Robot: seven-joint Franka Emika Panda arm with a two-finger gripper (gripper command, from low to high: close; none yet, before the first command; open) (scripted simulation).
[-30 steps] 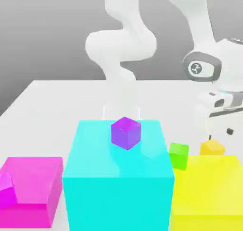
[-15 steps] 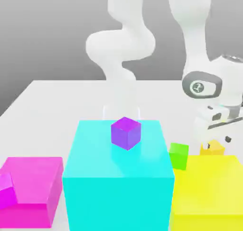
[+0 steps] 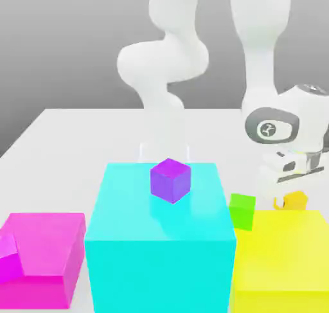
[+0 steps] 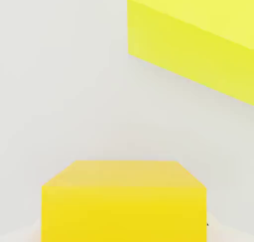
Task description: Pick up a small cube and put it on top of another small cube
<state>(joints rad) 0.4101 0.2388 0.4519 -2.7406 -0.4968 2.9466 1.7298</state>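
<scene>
White table (image 3: pixel 77 128), tool (image 3: pixel 290 199) on small cube (image 3: pixel 297 200)

exterior view: raised, slanting down, facing arm across blocks | hand view: close, downward | shared: small cube (image 3: pixel 297 200) (image 4: pixel 124 201), big yellow block (image 3: pixel 283 257) (image 4: pixel 198 42)

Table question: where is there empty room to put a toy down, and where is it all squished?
Bare white table lies behind the cyan block, toward the exterior view's left. It is crowded in front: pink block, cyan block and big yellow block sit close together, with the small green cube tucked between.
</scene>
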